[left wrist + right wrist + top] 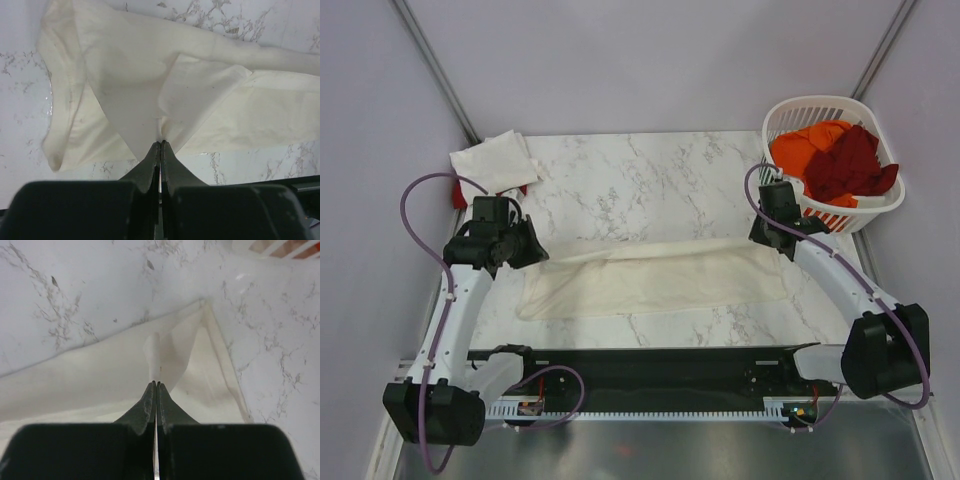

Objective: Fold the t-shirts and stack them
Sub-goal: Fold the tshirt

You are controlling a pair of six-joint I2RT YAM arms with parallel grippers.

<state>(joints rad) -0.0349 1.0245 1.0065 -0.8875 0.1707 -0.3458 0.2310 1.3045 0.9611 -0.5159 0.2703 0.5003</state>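
The large cream-white cotton t-shirt (650, 275) is pinched at opposite ends by the clenched left end effector (160, 145) and right end effector (156, 384), seemingly so one edge can be folded over.

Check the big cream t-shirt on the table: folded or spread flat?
Partly folded. The cream t-shirt lies as a long band with layers doubled over; left gripper and right gripper each pinch fabric near an end.

Five t-shirts (650, 280) (495, 160) (457, 197) (805, 145) (850, 160), one basket (860, 215) (plus two grippers (160, 142) (156, 383)).
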